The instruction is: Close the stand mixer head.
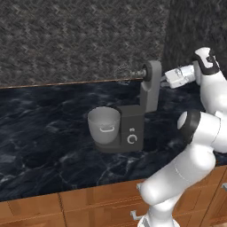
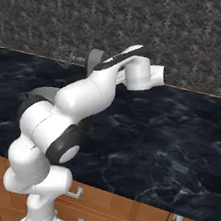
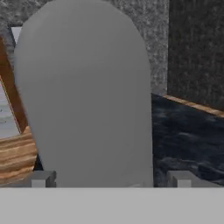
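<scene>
Black marble bench (image 1: pixel 44 128) carrying the stand mixer, set well clear of the back wall so that its head can swing freely above the bowl. The white arm (image 1: pixel 195 146) reaches up and over from the front, placing the hand behind the raised head, a position that suits a push forward and down. The stand mixer head (image 1: pixel 151 86) stands tilted back, nearly upright on its hinge above the dark base (image 1: pixel 131 133); hence the task is judged not yet done. Its rounded grey back fills the middle of the hand view (image 3: pixel 87 96). Mixing bowl (image 1: pixel 104 125), light grey, sits in front of the base, uncovered. Wire whisk (image 1: pixel 125 71) projects sideways from the head's top end, well clear of the bowl. Jaws (image 3: pixel 111 178): spread wide, one fingertip (image 3: pixel 41 178) either side of the head, gripping nothing; contact cannot be told.
</scene>
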### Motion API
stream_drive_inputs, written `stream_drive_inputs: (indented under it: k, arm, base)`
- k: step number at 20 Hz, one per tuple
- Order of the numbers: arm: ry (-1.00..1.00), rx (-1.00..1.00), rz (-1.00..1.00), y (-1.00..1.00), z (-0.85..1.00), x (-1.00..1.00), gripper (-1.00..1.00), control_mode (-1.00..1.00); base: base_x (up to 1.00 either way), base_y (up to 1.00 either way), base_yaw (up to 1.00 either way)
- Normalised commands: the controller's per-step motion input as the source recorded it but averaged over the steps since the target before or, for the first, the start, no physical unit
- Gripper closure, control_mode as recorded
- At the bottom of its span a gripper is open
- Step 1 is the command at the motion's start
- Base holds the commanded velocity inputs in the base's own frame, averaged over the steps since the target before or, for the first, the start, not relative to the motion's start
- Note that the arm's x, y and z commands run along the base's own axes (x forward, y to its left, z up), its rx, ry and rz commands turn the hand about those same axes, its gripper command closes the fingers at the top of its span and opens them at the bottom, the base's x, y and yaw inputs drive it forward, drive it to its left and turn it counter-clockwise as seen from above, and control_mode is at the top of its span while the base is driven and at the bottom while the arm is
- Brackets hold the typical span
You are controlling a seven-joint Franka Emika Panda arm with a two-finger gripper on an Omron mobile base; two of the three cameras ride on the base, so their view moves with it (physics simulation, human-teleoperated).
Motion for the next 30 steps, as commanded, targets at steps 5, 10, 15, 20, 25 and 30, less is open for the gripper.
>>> stream_drive_inputs:
  k: [5, 10, 15, 20, 25, 30]
  arm:
    - [-0.21, 0.1, 0.29, 0.5, -0.05, 0.6, -1.0, -1.0]
    - [-0.22, -0.02, 0.39, 0.99, -0.39, 0.42, -1.0, -1.0]
    - [-0.17, -0.13, 0.47, 1.0, -0.73, 0.17, -1.0, -1.0]
    - [-0.12, -0.22, 0.42, 1.0, -0.33, 0.01, -1.0, -1.0]
    - [-0.27, -0.18, 0.13, 0.92, 0.25, -0.32, -1.0, -1.0]
    - [-0.26, -0.09, 0.0, 0.24, 0.09, -0.58, -1.0, -1.0]
  base:
    - [0.0, 0.0, 0.0]
    - [0.0, 0.0, 0.0]
    - [0.0, 0.0, 0.0]
    - [0.0, 0.0, 0.0]
    - [0.0, 0.0, 0.0]
    - [0.0, 0.0, 0.0]
